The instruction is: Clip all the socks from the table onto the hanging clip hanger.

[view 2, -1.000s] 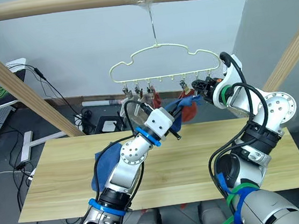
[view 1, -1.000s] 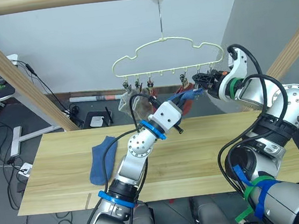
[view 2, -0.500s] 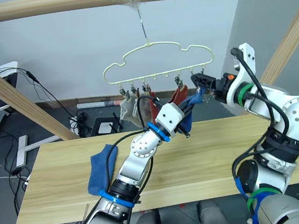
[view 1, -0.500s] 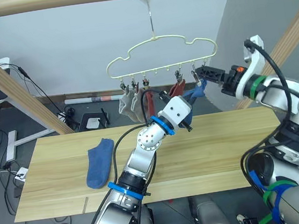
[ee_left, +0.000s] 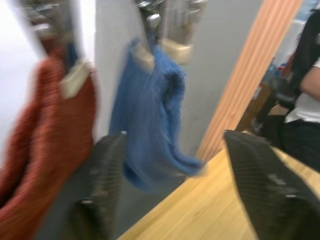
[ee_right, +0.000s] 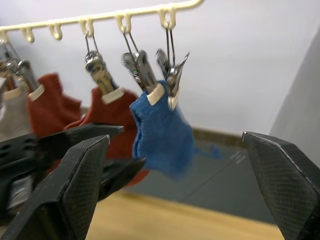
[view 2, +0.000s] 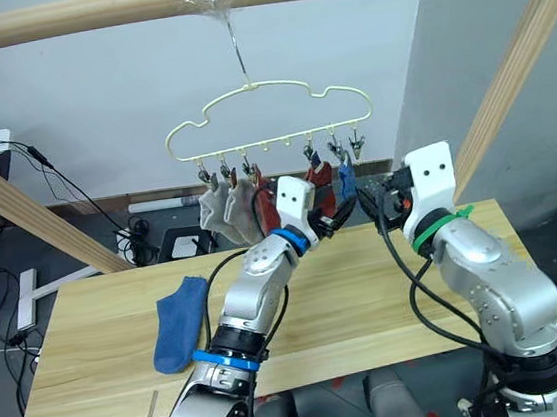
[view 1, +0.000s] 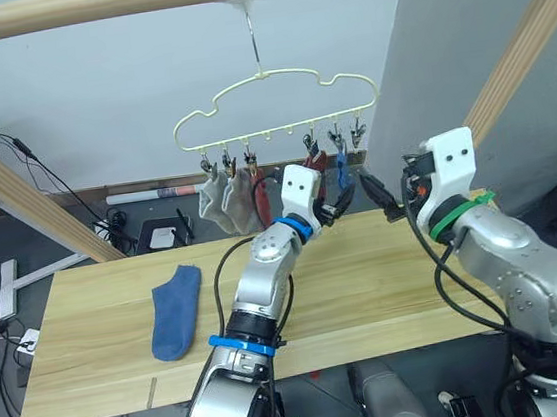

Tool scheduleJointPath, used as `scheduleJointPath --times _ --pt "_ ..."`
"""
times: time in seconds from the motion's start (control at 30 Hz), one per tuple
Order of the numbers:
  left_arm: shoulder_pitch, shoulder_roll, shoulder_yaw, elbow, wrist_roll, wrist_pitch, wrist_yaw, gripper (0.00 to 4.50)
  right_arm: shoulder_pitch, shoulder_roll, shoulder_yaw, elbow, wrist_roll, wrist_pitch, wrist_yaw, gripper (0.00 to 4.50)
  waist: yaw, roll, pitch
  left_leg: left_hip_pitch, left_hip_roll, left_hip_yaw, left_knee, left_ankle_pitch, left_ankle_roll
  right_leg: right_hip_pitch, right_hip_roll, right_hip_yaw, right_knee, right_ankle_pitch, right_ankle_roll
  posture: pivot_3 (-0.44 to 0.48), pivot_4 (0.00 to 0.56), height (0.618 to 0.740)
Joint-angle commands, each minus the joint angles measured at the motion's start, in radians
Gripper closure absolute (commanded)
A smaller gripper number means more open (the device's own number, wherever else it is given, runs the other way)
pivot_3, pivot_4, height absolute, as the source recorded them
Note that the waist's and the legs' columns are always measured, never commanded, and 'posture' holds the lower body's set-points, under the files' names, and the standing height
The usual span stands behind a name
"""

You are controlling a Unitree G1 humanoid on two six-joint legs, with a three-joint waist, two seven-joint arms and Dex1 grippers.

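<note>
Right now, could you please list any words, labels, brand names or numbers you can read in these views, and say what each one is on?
None: no readable text.
The socks on the clip hanger, the blue sock on the table and both arms carry no legible lettering.

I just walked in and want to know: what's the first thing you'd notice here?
The clip hanger dangling from the wooden pole, with grey, rust-red and blue socks clipped along it. Both robot grippers are raised just below it, open and empty, the left gripper and the right gripper near the hanging blue sock. One more blue sock lies on the table, at the robot's left.
</note>
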Motion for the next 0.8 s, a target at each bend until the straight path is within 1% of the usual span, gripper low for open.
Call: scheduleJointPath --times 0.03,0.07,0.1,0.13,0.2,0.27,0.37,0.4,0.43,0.53,0.63,0.8 --pt "0.035 0.068 0.007 -0.174 -0.026 0.061 -0.050 0.11 0.021 0.054 0.056 0.029 -0.101 -0.155 -0.037 0.00 -0.001 0.000 0.000 0.000 0.000 0.000 0.000 0.000 0.000 0.000 0.000 0.000 0.000 0.000 0.000 -0.077 0.219 0.740" --pt "0.047 0.094 0.010 -0.218 -0.037 0.087 -0.066 0.11 0.023 0.072 0.063 0.045 -0.123 -0.180 -0.047 0.00 0.001 0.000 0.000 0.000 0.000 0.000 -0.001 0.000 0.000 0.000 0.000 0.000 0.000 0.000 0.000 -0.060 0.220 0.740" --pt "0.060 0.121 0.009 -0.259 -0.041 0.105 -0.083 0.08 0.024 0.087 0.066 0.061 -0.143 -0.200 -0.055 0.39 0.002 0.000 0.000 0.000 0.000 0.000 -0.001 0.000 0.000 0.000 0.000 0.000 0.000 0.000 0.000 -0.060 0.220 0.740" --pt "0.074 0.157 0.007 -0.304 -0.042 0.119 -0.102 0.08 0.023 0.099 0.072 0.077 -0.159 -0.217 -0.058 0.60 0.004 0.000 0.000 0.000 0.000 0.000 -0.001 0.000 0.000 0.000 0.000 0.000 0.000 0.000 0.000 -0.060 0.220 0.740" --pt "0.088 0.207 0.008 -0.363 -0.051 0.136 -0.132 0.08 0.017 0.116 0.078 0.110 -0.186 -0.247 -0.057 1.29 0.012 0.000 0.000 0.000 0.000 0.000 -0.001 0.000 0.000 0.000 0.000 0.000 0.000 0.000 0.000 -0.032 0.221 0.740" --pt "0.092 0.239 0.024 -0.420 -0.081 0.165 -0.152 0.08 0.007 0.128 0.075 0.137 -0.212 -0.275 -0.062 1.29 0.023 0.000 0.000 0.001 0.000 0.000 0.000 0.000 0.000 0.000 0.000 0.000 0.000 0.000 0.000 -0.032 0.221 0.740" --pt "0.088 0.288 0.049 -0.492 -0.119 0.202 -0.177 0.08 -0.014 0.147 0.067 0.179 -0.236 -0.317 -0.061 1.29 0.030 0.000 0.000 0.001 0.000 0.000 0.000 0.000 0.000 0.000 0.000 0.000 0.000 0.000 -0.001 -0.006 0.222 0.740" --pt "0.087 0.305 0.058 -0.514 -0.130 0.210 -0.185 0.08 -0.022 0.151 0.065 0.194 -0.243 -0.330 -0.060 1.44 0.031 0.000 0.000 0.001 0.000 0.000 0.000 0.000 0.000 0.000 0.000 0.000 0.000 0.000 -0.001 0.000 0.221 0.740" --pt "0.088 0.321 0.064 -0.533 -0.138 0.219 -0.193 0.08 -0.031 0.156 0.065 0.210 -0.250 -0.338 -0.057 1.65 0.032 0.000 0.000 0.001 0.000 0.000 0.000 0.000 0.000 0.000 0.000 0.000 0.000 0.000 -0.001 0.006 0.222 0.740" --pt "0.099 0.362 0.070 -0.570 -0.150 0.238 -0.203 0.08 -0.052 0.165 0.068 0.246 -0.266 -0.358 -0.052 2.59 0.033 0.000 0.000 0.001 0.000 0.000 -0.001 0.000 0.000 0.001 0.000 0.000 0.000 0.000 -0.001 0.010 0.221 0.740" --pt "0.113 0.382 0.078 -0.590 -0.163 0.249 -0.202 0.08 -0.078 0.174 0.053 0.286 -0.277 -0.373 -0.054 2.59 0.036 0.000 0.000 0.001 0.000 0.000 -0.001 0.000 0.000 0.001 0.000 0.000 0.000 0.000 -0.001 0.021 0.221 0.740" --pt "0.120 0.386 0.083 -0.590 -0.161 0.242 -0.188 0.08 -0.118 0.182 0.036 0.346 -0.292 -0.395 -0.051 2.59 0.041 0.000 0.000 0.001 0.000 0.000 0.000 0.000 0.000 0.001 0.000 0.000 0.001 0.000 -0.001 0.031 0.218 0.740"
